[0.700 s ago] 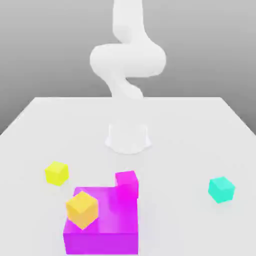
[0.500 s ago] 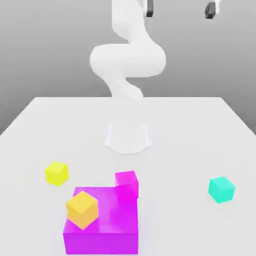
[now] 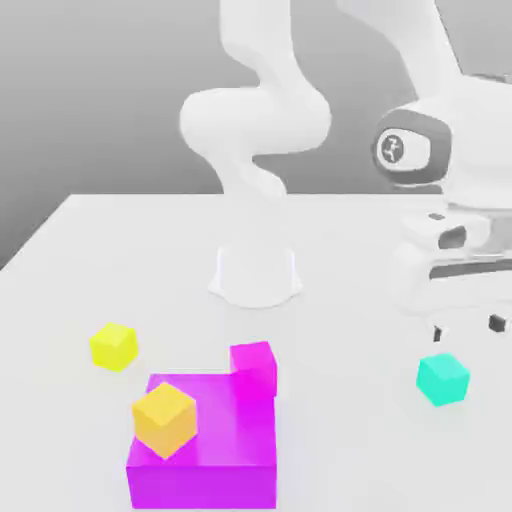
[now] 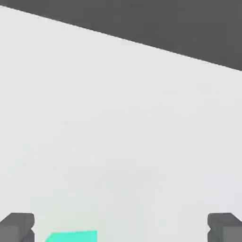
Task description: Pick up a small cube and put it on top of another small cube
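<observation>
A: From the exterior view's left: yellow cube (image 3: 113,346) on the table (image 3: 120,250), orange cube (image 3: 164,418) atop the magenta block (image 3: 215,450), then teal cube (image 3: 442,378) alone near the right edge.

B: Gripper (image 3: 468,327) just above it, spread wide, holding nothing.

A: Best centred over the teal cube (image 4: 72,236) first, then lowered straight, closing on flat faces.

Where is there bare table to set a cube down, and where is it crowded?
Bare: the table between the arm base and yellow cube. Crowded: around the magenta block with its orange cube, and under the open hand above the teal cube.
</observation>
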Tool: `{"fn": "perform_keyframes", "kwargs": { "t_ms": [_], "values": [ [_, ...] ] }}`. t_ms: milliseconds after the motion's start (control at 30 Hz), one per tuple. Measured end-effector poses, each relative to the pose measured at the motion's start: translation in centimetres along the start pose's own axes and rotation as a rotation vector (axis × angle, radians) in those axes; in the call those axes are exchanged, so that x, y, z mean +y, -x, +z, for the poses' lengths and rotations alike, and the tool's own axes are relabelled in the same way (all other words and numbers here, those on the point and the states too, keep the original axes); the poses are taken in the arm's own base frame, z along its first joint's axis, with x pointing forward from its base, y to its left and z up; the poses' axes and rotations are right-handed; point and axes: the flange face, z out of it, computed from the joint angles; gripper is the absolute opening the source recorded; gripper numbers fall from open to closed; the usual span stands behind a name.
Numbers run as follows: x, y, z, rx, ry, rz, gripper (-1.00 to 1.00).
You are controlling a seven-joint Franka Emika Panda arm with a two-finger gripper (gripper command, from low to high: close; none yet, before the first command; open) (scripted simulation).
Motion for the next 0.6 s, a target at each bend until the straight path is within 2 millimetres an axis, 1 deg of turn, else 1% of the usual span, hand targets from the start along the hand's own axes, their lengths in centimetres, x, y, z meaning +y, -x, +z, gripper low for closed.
{"fn": "perform_keyframes", "kwargs": {
  "t_ms": [33, 67, 133, 300, 333, 500, 533, 600],
  "values": [
    [0.3, 1.2, 1.3, -0.024, 0.012, -0.005, 0.0],
    [0.4, 1.7, 2.3, -0.035, 0.017, -0.005, 0.0],
    [0.4, 2.1, 3.9, -0.045, 0.018, -0.003, 0.0],
    [0.6, 2.5, 7.8, -0.048, 0.021, -0.004, 0.0],
    [0.8, 2.5, 8.6, -0.047, 0.023, -0.005, -1.0],
    [0.7, 2.5, 8.5, -0.047, 0.021, -0.005, -1.0],
    [0.8, 2.5, 8.9, -0.046, 0.023, -0.006, -1.0],
    [0.7, 2.5, 8.1, -0.047, 0.021, -0.004, -1.0]
  ]
}}
